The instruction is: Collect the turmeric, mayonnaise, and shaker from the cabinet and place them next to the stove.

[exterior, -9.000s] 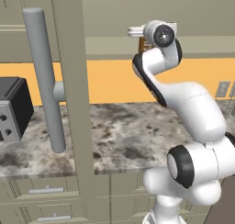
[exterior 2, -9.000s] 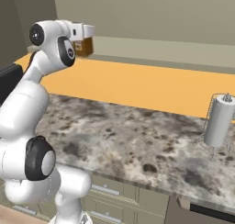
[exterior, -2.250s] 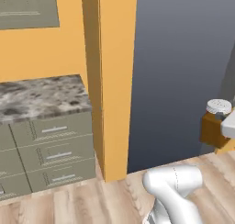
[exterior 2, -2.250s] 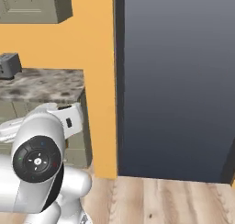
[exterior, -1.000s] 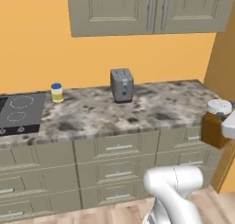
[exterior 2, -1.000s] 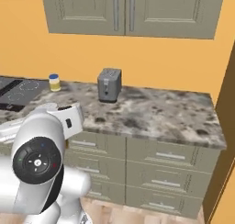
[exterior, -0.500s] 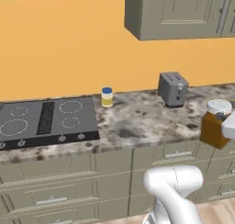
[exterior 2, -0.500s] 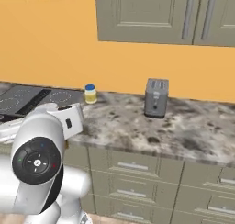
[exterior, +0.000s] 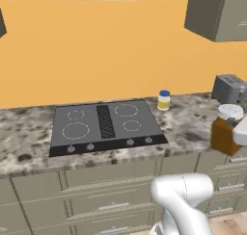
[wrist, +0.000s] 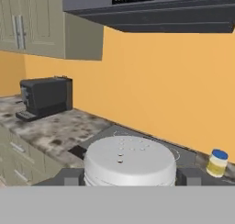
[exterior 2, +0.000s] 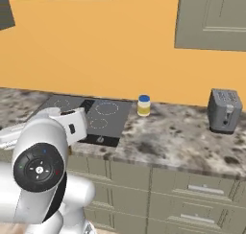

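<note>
Left base view: the hand [exterior: 231, 133] grips the turmeric [exterior: 226, 129] upright beside the worktop [exterior: 193, 123], carried level towards the stove [exterior: 106, 125], where the mayonnaise [exterior: 164, 100] already stands.

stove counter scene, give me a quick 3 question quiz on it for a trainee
1. True or false: the mayonnaise already stands on the counter beside the stove.
2. What does the gripper carry?
A. the turmeric
B. a black bottle
C. a spoon
3. Fill in: the grey appliance at the counter's far end from the stove is a ____.

Key: 1 true; 2 A; 3 toaster
</note>
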{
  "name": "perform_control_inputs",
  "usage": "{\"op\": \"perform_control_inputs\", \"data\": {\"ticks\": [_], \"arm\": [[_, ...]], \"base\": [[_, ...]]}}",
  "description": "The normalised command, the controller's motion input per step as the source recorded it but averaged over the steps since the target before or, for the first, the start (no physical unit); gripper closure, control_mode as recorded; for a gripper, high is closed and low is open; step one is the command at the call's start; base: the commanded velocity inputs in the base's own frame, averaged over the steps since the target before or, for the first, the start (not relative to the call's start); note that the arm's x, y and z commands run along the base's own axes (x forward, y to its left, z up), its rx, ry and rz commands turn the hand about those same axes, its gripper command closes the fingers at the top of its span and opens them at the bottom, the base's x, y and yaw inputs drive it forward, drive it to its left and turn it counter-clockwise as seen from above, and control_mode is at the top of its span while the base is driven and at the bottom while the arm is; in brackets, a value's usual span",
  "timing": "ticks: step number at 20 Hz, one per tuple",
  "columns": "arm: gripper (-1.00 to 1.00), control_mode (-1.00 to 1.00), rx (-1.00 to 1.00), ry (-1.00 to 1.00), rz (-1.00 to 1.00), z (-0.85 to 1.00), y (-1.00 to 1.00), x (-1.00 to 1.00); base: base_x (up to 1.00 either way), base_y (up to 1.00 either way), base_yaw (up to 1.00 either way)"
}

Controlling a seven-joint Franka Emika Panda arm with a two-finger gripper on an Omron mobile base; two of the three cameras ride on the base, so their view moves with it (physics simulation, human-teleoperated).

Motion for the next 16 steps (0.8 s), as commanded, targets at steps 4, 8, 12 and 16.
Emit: {"op": "perform_control_inputs", "data": {"ticks": [4, 8, 12, 16], "arm": [[1.00, 1.00, 0.00, 0.00, 0.00, 0.00, 0.00, 0.00], [1.00, 1.00, 0.00, 0.00, 0.00, 0.00, 0.00, 0.00], [1.00, 1.00, 0.00, 0.00, 0.00, 0.00, 0.00, 0.00], [1.00, 1.00, 0.00, 0.00, 0.00, 0.00, 0.00, 0.00]], "base": [[0.42, 1.00, 0.00], [0.53, 1.00, 0.00], [0.67, 1.00, 0.00], [0.69, 1.00, 0.00]]}}
